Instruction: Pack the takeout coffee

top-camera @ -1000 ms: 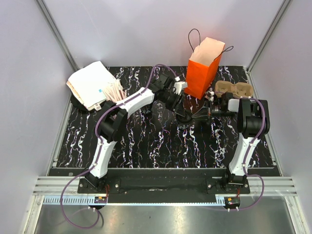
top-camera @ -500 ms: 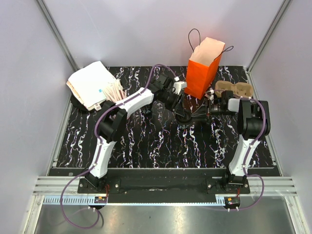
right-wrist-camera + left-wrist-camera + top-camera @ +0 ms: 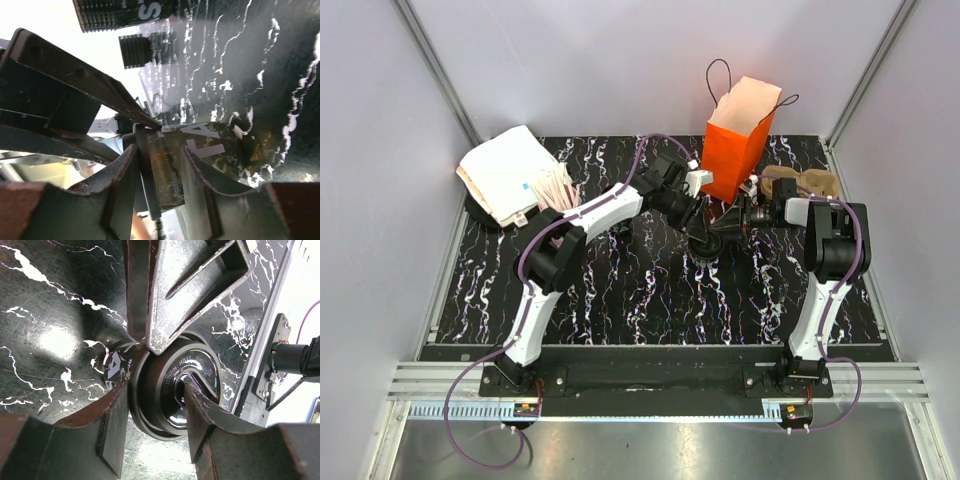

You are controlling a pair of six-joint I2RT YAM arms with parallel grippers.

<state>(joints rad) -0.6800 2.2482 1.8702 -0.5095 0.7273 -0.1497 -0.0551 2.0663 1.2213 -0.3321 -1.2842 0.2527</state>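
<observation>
Mid worktop [image 3: 620, 290]: lidded black coffee cup [image 3: 175, 385], left pincer [image 3: 156, 400] pinching it at the lid. Right pincer [image 3: 157, 160] spread, fingers either side of the same cup, contact unclear. Orange bag [image 3: 735, 155] stands open-topped just behind the cup.

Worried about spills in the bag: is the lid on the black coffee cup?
On. The left wrist view shows the dark round lid seated over the rim of the takeout coffee.
</observation>
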